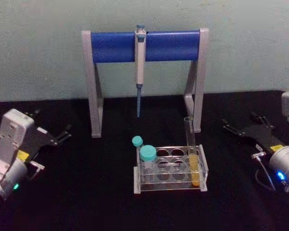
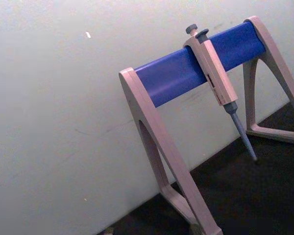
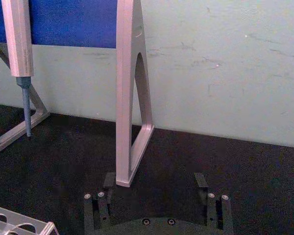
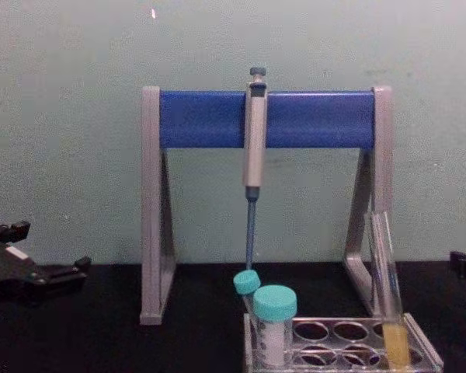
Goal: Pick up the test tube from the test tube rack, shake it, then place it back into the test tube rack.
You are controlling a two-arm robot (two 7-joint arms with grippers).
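The test tube (image 1: 190, 144) is long, clear and uncapped, with yellow-orange liquid in its lower part. It stands upright in a right-end hole of the clear test tube rack (image 1: 171, 185), also seen in the chest view as test tube (image 4: 388, 295) and rack (image 4: 423, 359). My left gripper (image 1: 50, 122) rests open on the black table far left of the rack. My right gripper (image 1: 241, 121) rests open to the rack's right, holding nothing. The right wrist view shows the right gripper (image 3: 155, 182) with its jaws wide apart and a corner of the rack (image 3: 19, 226).
Two teal-capped tubes (image 1: 147, 154) stand at the rack's left end. Behind the rack a grey-and-blue pipette stand (image 1: 144, 45) holds a hanging pipette (image 1: 140, 67). The stand's right leg (image 1: 198, 96) is just behind the test tube. A pale wall closes the back.
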